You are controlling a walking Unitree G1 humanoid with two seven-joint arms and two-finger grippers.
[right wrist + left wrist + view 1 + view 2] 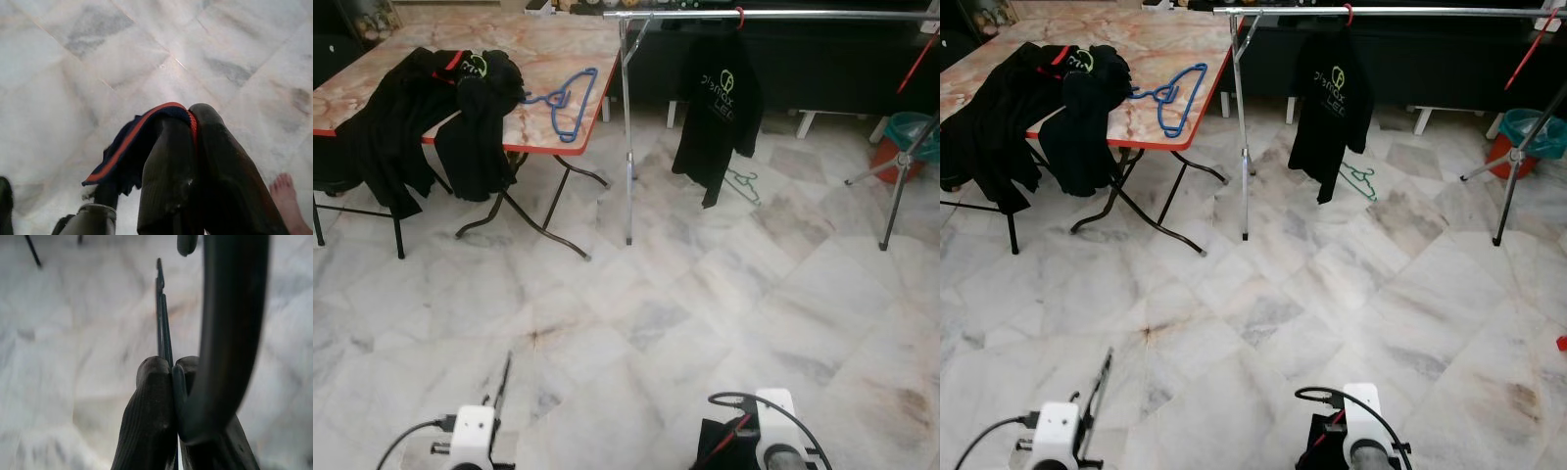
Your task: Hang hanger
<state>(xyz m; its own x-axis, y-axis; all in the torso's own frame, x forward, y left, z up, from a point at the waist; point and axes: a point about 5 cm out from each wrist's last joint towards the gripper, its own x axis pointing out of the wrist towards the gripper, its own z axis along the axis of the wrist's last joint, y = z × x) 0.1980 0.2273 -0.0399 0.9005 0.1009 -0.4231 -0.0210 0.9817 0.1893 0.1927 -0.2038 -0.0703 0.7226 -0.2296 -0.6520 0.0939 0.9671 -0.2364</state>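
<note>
Jaws of the left gripper are pinched tight on a thin dark hanger, low left in the head views. The right gripper clamps a red-trimmed dark garment; its wrist view adds a bare foot.

Open marble floor ahead of me, wide free lane up to the clothes rail. Folding table stands left, legs splayed out onto the floor. Rail's upright post sits just beside the table edge, narrow gap. Black shirt hangs on the rail; bare rail right of it. Tripod legs block far right. Green hanger on floor under the shirt.
</note>
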